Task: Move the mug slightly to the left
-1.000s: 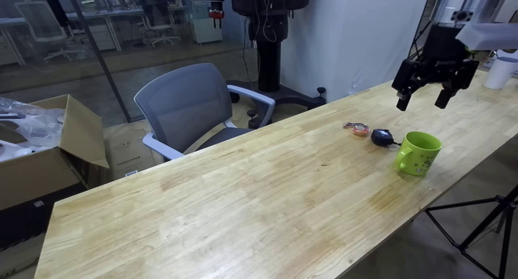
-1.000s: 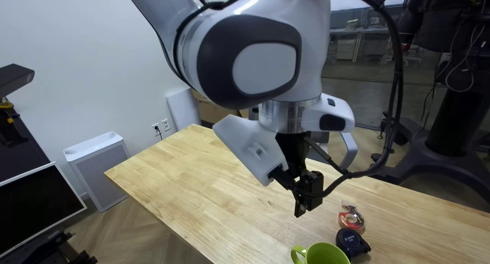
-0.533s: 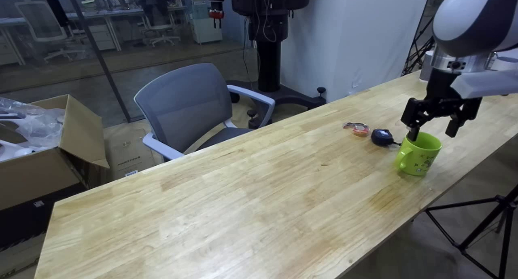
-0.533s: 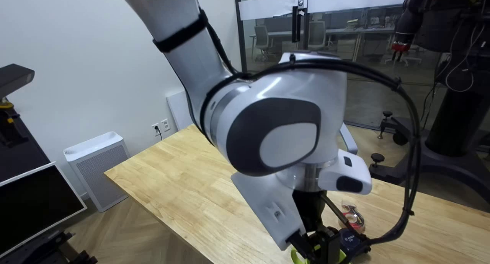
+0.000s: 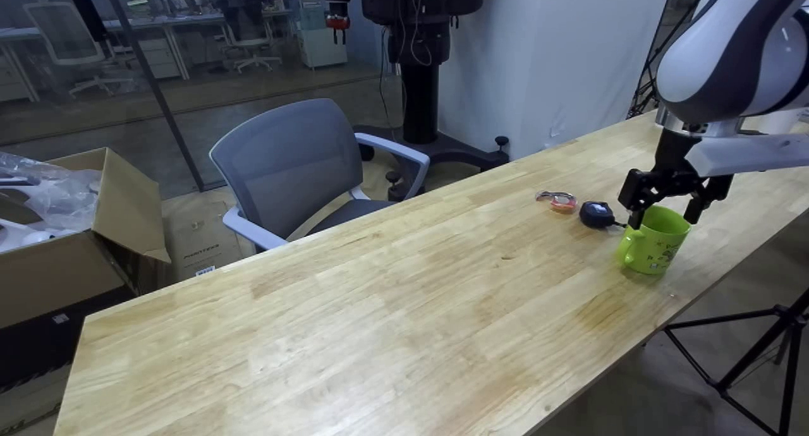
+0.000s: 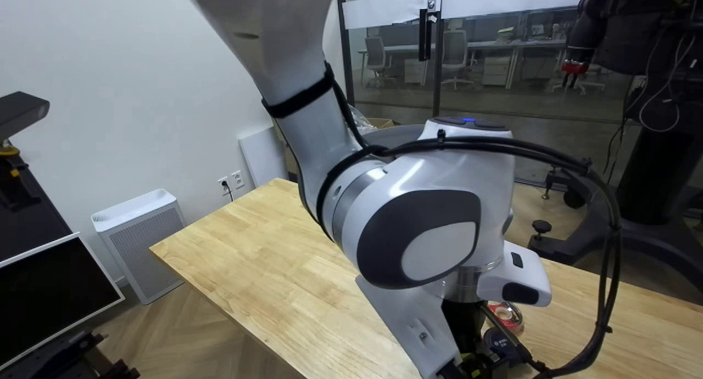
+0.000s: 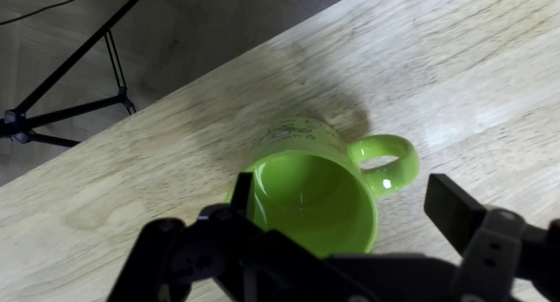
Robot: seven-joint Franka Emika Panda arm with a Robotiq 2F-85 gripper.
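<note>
Wrist view: mug (image 7: pixel 310 188) seen upright on table (image 7: pixel 459 83), near edge; handle (image 7: pixel 407 164) turned toward one finger (image 7: pixel 450 210); gripper (image 7: pixel 340 194) held spread above. Before pinching, mug should be centred between fingers, handle kept unstruck.

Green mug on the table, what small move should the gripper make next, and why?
I'd probably nudge the open gripper slightly away from the handle before lowering: in the wrist view one finger overlaps the mug opposite the handle and might catch the rim, while the other finger shows a gap past the handle.
</note>
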